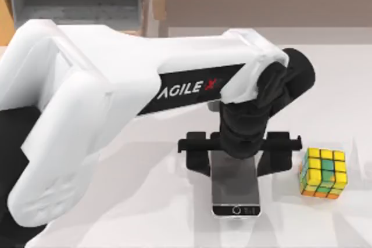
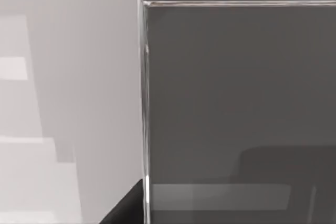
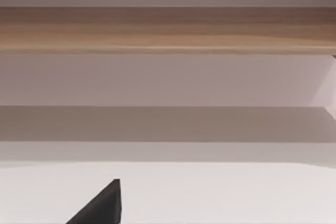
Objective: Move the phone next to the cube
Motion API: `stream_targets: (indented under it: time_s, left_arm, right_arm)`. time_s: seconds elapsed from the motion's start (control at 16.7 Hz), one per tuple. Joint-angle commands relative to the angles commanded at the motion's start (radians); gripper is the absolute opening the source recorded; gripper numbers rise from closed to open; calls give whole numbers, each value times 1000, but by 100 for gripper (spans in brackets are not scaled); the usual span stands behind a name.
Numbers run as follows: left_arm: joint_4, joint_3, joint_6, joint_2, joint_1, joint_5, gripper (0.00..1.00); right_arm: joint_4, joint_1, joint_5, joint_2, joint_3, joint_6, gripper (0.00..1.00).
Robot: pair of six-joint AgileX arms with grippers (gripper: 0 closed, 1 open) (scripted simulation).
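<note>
Item 1, the phone (image 1: 235,193): lies flat on the white table (image 1: 145,213), a little right of centre in your top view, home-button end toward the near edge. The far half of it is hidden under the left arm's wrist. In the left wrist view the phone (image 2: 236,103) appears very close, its grey screen and one straight edge against the pale table (image 2: 68,103).

Item 2, the cube (image 1: 323,172): sits on the table to the right of the phone, near it but apart, with a strip of bare table between them. Yellow stickers mostly, some green and orange.

Item 3, the left gripper (image 1: 238,164): hangs directly over the phone's far half, its black fingers spread apart, one on each long side of the phone. You cannot tell whether they touch it. The right-hand finger (image 1: 278,158) stands between phone and cube.

Item 4, the left arm (image 1: 116,103): reaches across from the table's left side, covering much of the surface.

Item 5, the right wrist view: a wooden ledge (image 3: 168,30), pale surfaces below it, and a dark fingertip (image 3: 102,205); you cannot tell that gripper's state
</note>
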Motion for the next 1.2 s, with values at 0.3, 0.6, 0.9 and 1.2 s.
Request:
stream_targets:
  time_s: [0.3,0.6,0.9,1.2]
  left_arm:
    - [0,0,0,0,0,0,30]
    - [0,0,0,0,0,0,68]
    - [0,0,0,0,0,0,100]
    - [0,0,0,0,0,0,100]
  right_arm:
    - [0,0,0,0,0,0,100]
    - [0,0,0,0,0,0,100]
    - [0,0,0,0,0,0,100]
    - [0,0,0,0,0,0,100]
